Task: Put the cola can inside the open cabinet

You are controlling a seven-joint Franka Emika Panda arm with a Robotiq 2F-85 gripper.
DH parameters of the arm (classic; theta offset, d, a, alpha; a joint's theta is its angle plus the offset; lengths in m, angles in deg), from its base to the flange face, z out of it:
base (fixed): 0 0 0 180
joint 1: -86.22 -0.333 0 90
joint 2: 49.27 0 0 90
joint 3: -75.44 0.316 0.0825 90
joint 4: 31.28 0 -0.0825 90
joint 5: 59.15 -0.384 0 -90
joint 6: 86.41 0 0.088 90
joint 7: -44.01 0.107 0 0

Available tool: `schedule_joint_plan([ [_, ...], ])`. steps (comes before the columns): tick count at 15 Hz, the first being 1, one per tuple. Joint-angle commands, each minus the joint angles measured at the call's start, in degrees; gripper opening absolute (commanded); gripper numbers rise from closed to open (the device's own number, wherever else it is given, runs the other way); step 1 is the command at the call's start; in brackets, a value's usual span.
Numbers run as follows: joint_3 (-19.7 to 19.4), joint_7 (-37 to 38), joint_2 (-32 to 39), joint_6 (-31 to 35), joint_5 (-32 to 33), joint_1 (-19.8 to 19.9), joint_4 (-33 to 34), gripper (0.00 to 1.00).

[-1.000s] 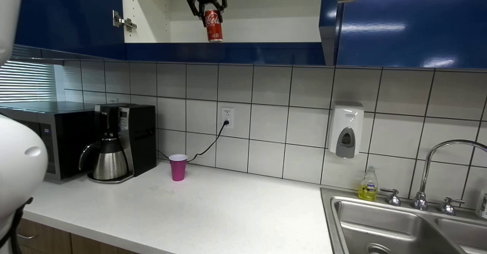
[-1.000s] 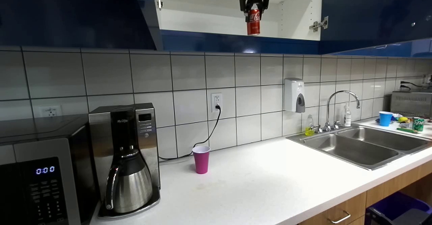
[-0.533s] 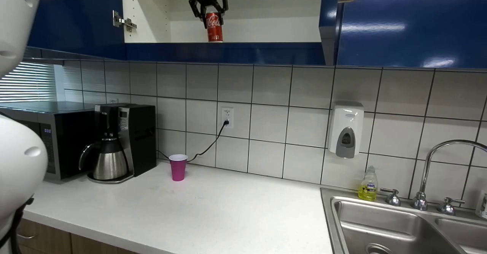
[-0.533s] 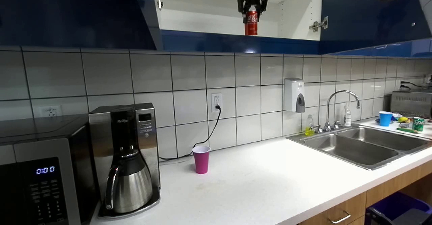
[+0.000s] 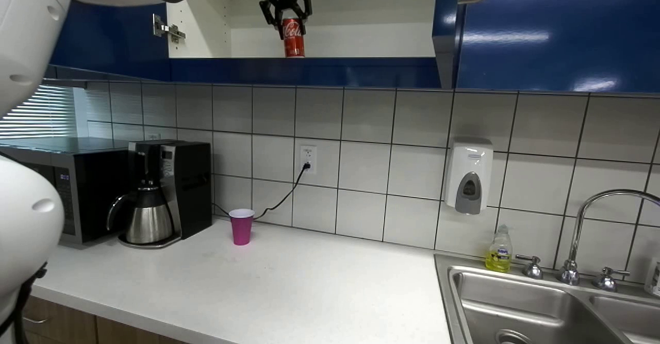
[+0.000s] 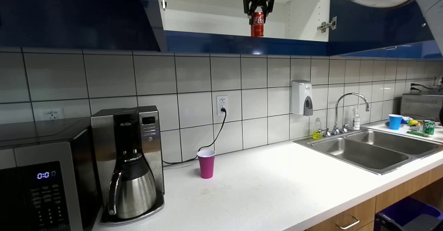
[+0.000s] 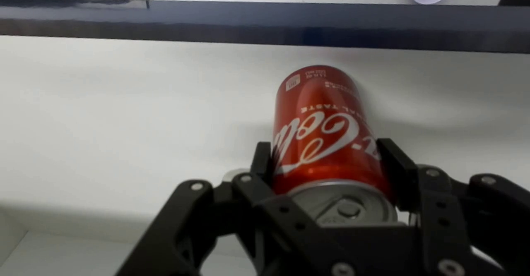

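The cola can [image 5: 294, 45], red with a pale top, is inside the open cabinet [image 5: 361, 69], above its white floor and just behind the blue front rim. It shows in both exterior views [image 6: 257, 29] and stands close to upright. My gripper [image 5: 293, 30] points down from above, with one finger on each side of the can's upper part. In the wrist view the fingers [image 7: 325, 154] are close beside the can [image 7: 319, 114], starting to open. The can's bottom meets the rim line in the exterior views; I cannot tell whether it touches the cabinet floor.
The cabinet's hinged blue door [image 5: 113, 39] stands open at the side, near the white arm [image 5: 31, 50]. A closed blue cabinet [image 5: 557, 34] is beside it. Below are a pink cup [image 5: 241, 228], a coffee maker [image 5: 191, 189], a soap dispenser [image 5: 469, 176] and a sink [image 5: 515, 302].
The gripper and can have moved slightly down and deeper into the cabinet, and the can has become more upright. More of the white arm has come into both exterior views.
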Motion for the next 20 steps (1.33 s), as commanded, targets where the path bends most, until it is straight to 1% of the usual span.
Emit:
schedule_joint_plan([
  [1,-0.15,1.26,2.42,-2.03,-1.13,0.6,4.04,0.95],
  [2,-0.27,1.34,2.68,-2.08,-1.13,0.61,4.25,0.99],
  [3,-0.37,1.35,2.94,-2.09,-1.18,0.64,4.44,1.0],
  [8,-0.36,0.88,3.32,-2.07,-1.32,0.86,4.82,1.0],
  [20,-0.15,-1.34,0.51,-2.15,-3.31,1.65,3.37,1.0],
])
